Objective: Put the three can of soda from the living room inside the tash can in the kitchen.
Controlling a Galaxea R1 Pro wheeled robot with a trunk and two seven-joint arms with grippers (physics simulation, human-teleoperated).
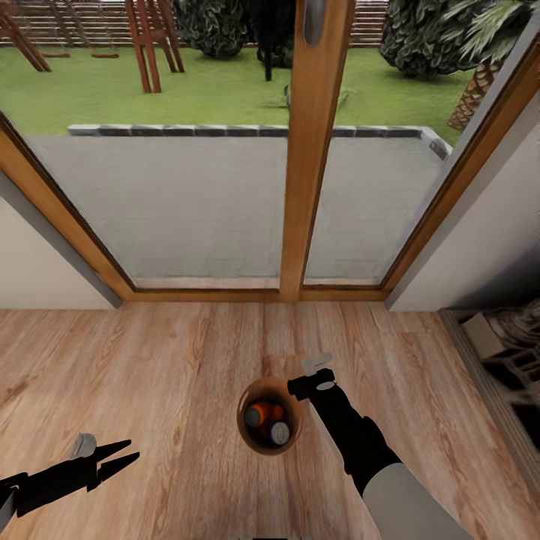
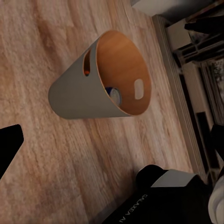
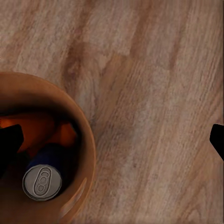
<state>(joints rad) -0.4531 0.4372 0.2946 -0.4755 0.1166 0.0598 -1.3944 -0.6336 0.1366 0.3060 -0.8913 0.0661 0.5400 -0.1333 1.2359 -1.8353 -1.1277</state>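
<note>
Right hand (image 1: 318, 373) hangs at the far right rim of the tash can (image 1: 295, 431), with the black forearm running back toward me along the bin's right side. I read its two fingers as spread with nothing between them: in the right wrist view the dark fingertips (image 3: 9, 144) sit at opposite edges of the picture, with bare wood floor (image 3: 154, 93) between.

The tash can stands upright on the floor, just left of and below that hand. Inside it I see orange cans of soda (image 1: 260, 413) and a blue one with its grey end (image 3: 42, 182) facing up, so its long axis is roughly vertical. I cannot count all three with certainty.

Left hand (image 1: 124, 459) is low at the near left, well apart from the bin, fingers parted and empty, pointing right toward it.

Judgement: the right arm is the nearer arm, and the coming move turns on clearing the rim without tipping the bin.
</note>
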